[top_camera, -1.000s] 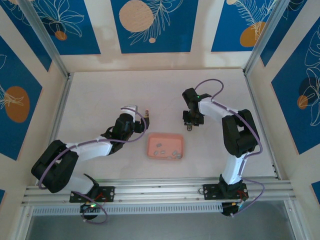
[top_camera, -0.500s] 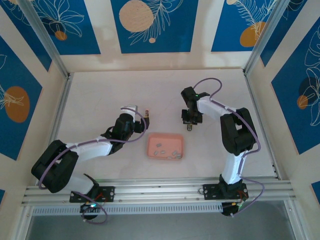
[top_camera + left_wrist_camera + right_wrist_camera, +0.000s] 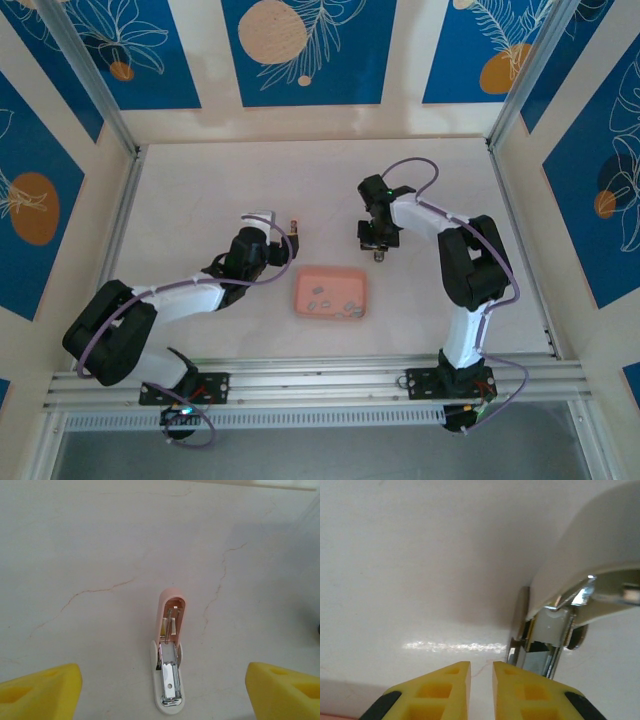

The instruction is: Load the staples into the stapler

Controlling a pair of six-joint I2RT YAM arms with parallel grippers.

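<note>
The left claw [image 3: 292,232] is hovering wide open over the opened stapler [image 3: 168,667]; the right claw [image 3: 481,672] is sitting almost shut, gripping nothing visible.
The staples [image 3: 325,297] are lying loose in the pink tray [image 3: 331,271] between the arms. The stapler is resting on the table [image 3: 200,180] between the left yellow fingers [image 3: 45,692], touching neither. A white-and-chrome piece [image 3: 590,555] is showing just beside the right fingertips [image 3: 445,690].

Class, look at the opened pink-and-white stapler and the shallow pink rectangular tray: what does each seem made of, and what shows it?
Opened pink-and-white stapler: shell looks like smooth plastic, evenly coloured with rounded moulded edges; its silver magazine looks like polished metal, given bright glints. Shallow pink rectangular tray: probably plastic, uniform matte pink, though too small to be sure.
</note>
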